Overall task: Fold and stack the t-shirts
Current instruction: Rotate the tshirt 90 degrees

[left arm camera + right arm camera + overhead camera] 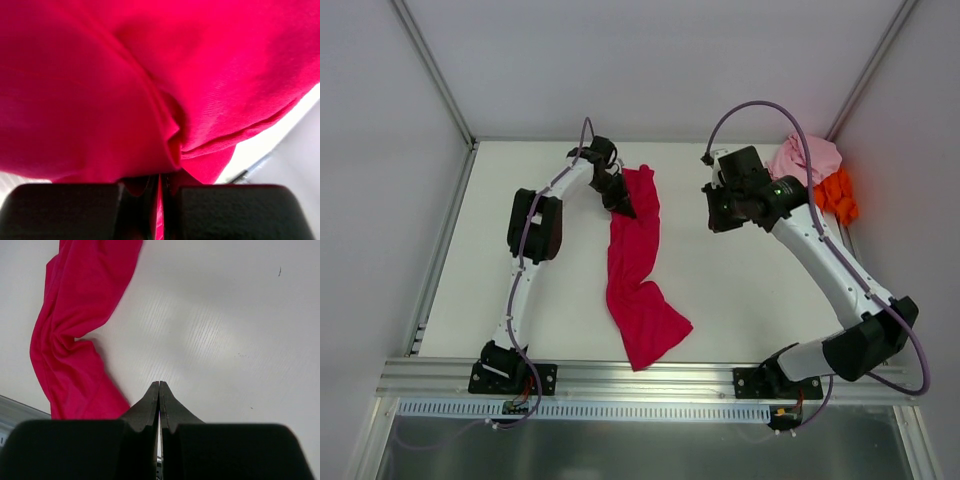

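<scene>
**Left arm holds the crimson shirt at its far end; right arm empty**

From my seat I see the left pincer [618, 195] clamped on the far end of the crimson t-shirt [635, 270]. In the left wrist view the left pincer [160, 182] has its jaws almost together, with a thin fold of the crimson t-shirt [150, 75] nipped between them. The cloth bunches into a deep crease just ahead of the fingers and fills nearly the whole view.

From the top, the shirt runs as a long, narrow, twisted strip down the middle of the tabletop [740, 290]. It reaches from the pincer at the far side toward the near edge. Its lower end widens and lies flat close to the metal rail [640, 375]. It is not folded.

The right pincer [712, 212] sits over the right half of the tabletop, apart from the crimson strip. In the right wrist view I see the right pincer [159, 386] closed tight, its tips meeting with nothing between them. Bare tabletop [225, 340] lies ahead of it, and the crimson t-shirt [75, 340] is off to its left.

The pale pink t-shirt [805, 160] lies crumpled in the far right corner. The orange t-shirt [838, 195] is heaped against it on the near side, by the right wall. They touch each other, and neither is folded.
</scene>
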`<state>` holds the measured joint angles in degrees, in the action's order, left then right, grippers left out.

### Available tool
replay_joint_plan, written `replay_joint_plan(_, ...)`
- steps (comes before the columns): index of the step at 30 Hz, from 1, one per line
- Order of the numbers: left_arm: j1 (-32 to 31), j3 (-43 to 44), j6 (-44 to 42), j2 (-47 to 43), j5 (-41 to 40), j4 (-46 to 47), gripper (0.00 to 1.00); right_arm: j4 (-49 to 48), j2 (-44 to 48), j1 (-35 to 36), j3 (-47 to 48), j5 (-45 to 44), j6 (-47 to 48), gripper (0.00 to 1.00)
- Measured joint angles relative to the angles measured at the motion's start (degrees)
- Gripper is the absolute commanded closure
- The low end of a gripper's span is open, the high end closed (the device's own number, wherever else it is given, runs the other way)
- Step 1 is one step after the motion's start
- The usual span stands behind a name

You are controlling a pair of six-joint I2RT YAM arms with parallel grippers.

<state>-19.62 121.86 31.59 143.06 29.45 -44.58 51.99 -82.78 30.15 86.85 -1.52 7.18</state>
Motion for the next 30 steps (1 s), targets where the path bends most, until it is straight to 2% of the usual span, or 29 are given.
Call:
replay_joint_plan(4,1.92,4.28,0.37,2.89,3.76,-0.44,1.00,0.46,3.91,0.52,-2.60,-0.02,-0.37,0.99)
replay_joint_plan(12,4.83,5.05,0.37,3.06,4.55,3.32,1.00,1.16,6.14,0.76,-4.26,-0.26,-0.74,0.99)
replay_joint_plan(22,7.96,4.98,0.98,1.09,3.80,8.68,1.00,1.79,6.25,1.86,-4.42,-0.22,-0.72,0.99)
replay_joint_plan(30,8.41,4.44,1.07,-3.10,3.76,11.15,1.00,1.18,6.45,3.50,-10.40,0.09,-0.83,0.99)
